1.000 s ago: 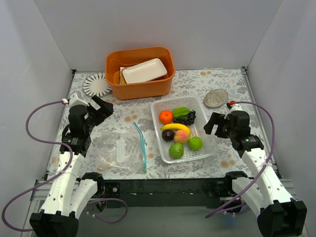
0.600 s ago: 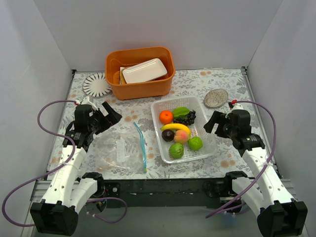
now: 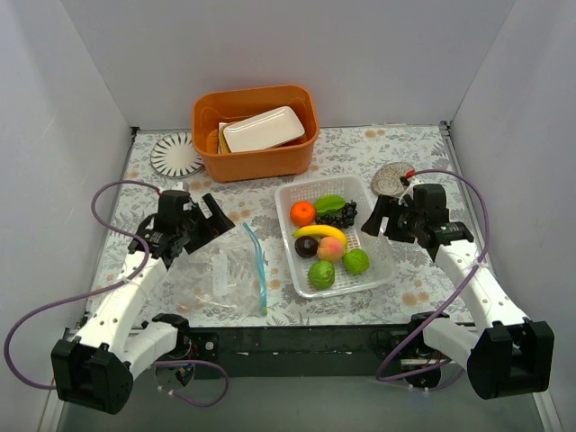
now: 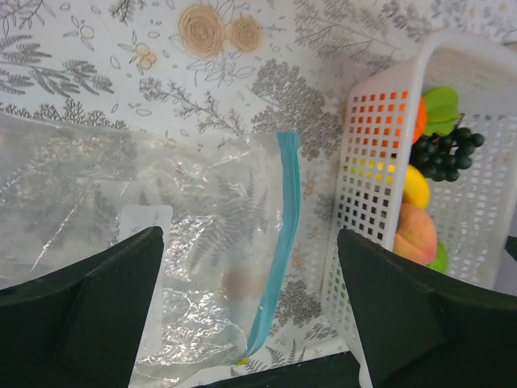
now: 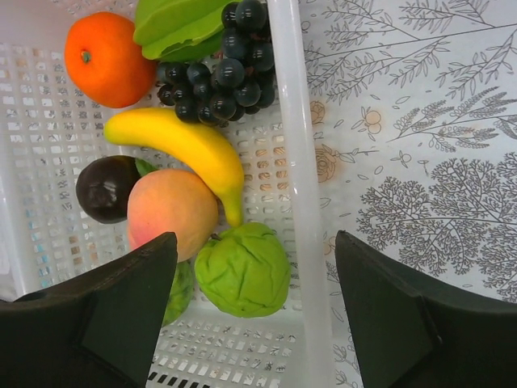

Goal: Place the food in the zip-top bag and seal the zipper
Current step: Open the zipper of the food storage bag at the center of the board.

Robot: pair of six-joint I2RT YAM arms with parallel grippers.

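Floral-print tabletop (image 3: 423,162), white enclosure walls (image 3: 378,54); left gripper (image 3: 212,219), right gripper (image 3: 376,218) both spread wide.

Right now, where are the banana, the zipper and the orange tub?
banana (image 5: 190,149): right wrist view, middle of its yellow body.
zipper (image 4: 288,210): left wrist view, midway along the teal strip.
orange tub (image 3: 261,162): top view, its front wall.

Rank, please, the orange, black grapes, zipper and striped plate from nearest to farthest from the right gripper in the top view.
1. The black grapes, far right of the basket, just beside the right gripper.
2. The orange, far left of the basket.
3. The zipper, left of the basket.
4. The striped plate, far-left corner, beside the orange bin.
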